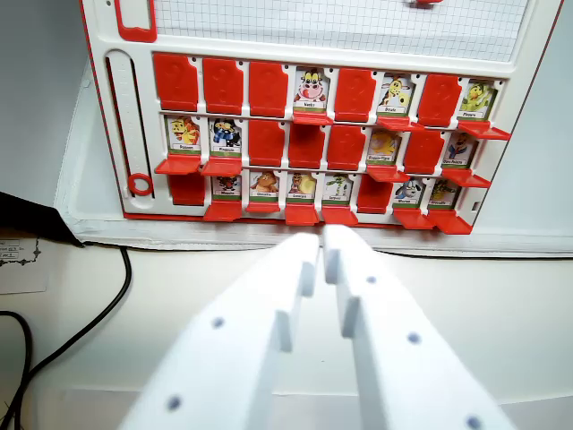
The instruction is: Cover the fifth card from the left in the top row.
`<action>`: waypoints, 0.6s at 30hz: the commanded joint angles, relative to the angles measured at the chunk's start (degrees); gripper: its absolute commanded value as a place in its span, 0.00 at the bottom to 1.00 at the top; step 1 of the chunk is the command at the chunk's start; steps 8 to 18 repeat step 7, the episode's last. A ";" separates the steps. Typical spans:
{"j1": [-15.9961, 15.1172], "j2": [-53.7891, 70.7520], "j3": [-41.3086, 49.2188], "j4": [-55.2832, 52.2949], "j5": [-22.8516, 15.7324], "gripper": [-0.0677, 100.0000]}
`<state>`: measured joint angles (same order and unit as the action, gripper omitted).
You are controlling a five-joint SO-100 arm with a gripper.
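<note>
Far at the wrist view's left, a black cable (85,327) curling over the white tabletop (501,305), a paper slip (20,264) beside it. Past that, the red-and-white guessing-game board (98,134), standing beyond the gripper (321,240), three rows of small flip doors. Top row, counted from the left: three red covers (222,85) up, then an open cow card (310,90), then the fifth slot (354,92) — red face showing, so seemingly shut already, though hard to be sure at this size. Next along, an open yellow character card (395,94), another red cover, and an open card (476,98) at the far right.

Down low, centre frame: white jaws nearly together, only a thin slit between the tips, nothing gripped. Fifth slot straight ahead and upward in frame, a touch toward the wrist view's right of the tips, well apart. Doors hinged along a horizontal edge, so likely a forward reach with a slight rightward nudge.
</note>
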<state>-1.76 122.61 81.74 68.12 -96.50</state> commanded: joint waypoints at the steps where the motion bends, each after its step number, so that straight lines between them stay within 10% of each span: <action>1: -0.44 3.60 -0.44 0.18 0.09 0.00; 18: -0.35 3.43 -0.35 0.18 0.18 0.00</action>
